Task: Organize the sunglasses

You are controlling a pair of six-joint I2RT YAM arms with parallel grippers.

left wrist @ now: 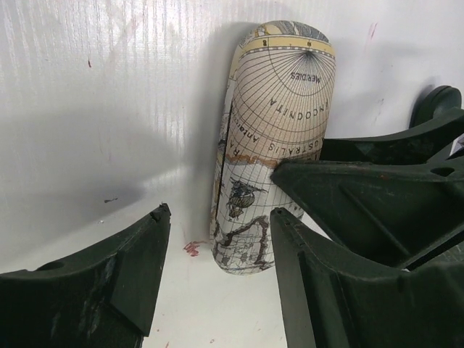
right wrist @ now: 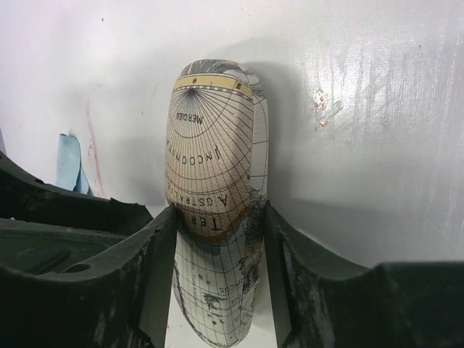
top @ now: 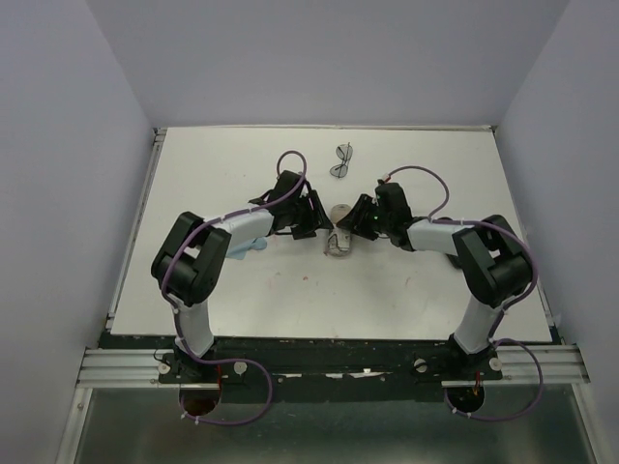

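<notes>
Risks squirting the rounded case (right wrist: pixel 214 181) sideways across the tabletop (left wrist: pixel 87 109), with the right tool (right wrist: pixel 219 212) seemingly pinched shut on its slick curved flanks and the left tool (left wrist: pixel 220 212) part open around the case.

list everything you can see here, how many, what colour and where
sunglasses: one, thin dark frame, grey lenses, far middle of table
case: one, cream with old-map print, table centre, between the two grippers
blue scrap: one, light blue, beside left arm; cannot tell what it is
table: one, white, a few red marks
left gripper: one, black, part open around the case
right gripper: one, black, fingers against both sides of the case
</notes>
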